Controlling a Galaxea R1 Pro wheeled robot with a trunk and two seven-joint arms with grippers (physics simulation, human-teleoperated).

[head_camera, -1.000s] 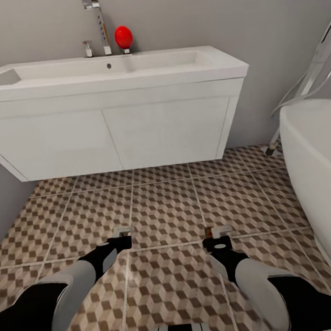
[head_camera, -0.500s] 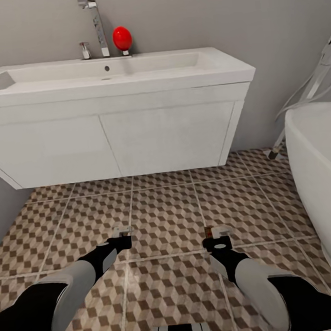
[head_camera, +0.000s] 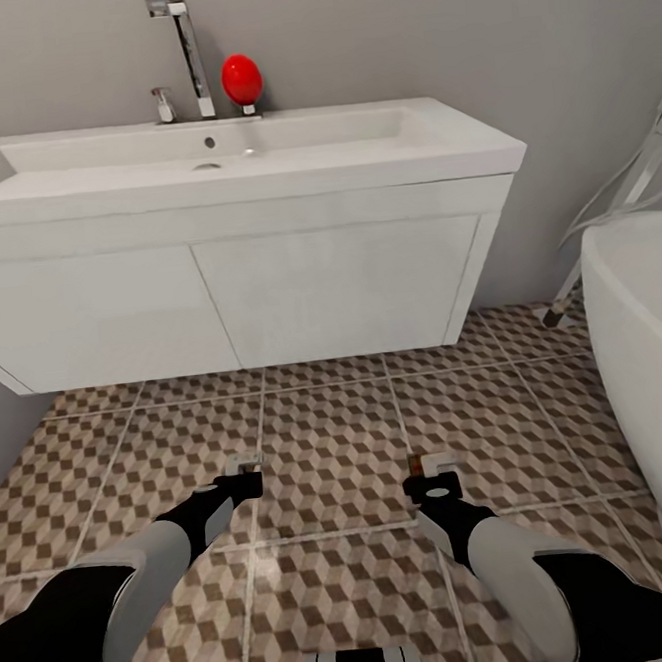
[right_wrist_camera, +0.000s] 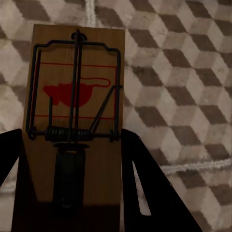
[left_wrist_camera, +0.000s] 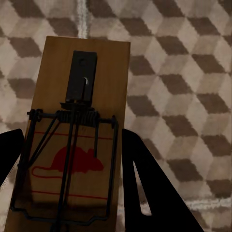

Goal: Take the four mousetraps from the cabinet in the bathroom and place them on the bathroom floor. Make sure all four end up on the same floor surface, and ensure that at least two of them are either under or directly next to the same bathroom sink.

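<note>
Closer now than a second ago, the sink (head_camera: 204,146) with its chrome tap (head_camera: 177,43) fills more of the head view: the camera has advanced, while both arms hold the same pose. Left gripper (head_camera: 244,466): jaws closed on a mousetrap (left_wrist_camera: 77,140), the board lying between the two dark fingers (left_wrist_camera: 150,188). Right gripper (head_camera: 430,463): jaws likewise clamped on a second mousetrap (right_wrist_camera: 75,125). Beyond both jaws lies the bathroom floor (head_camera: 330,431); a bathtub (head_camera: 652,323) stands beside the right arm.
</note>
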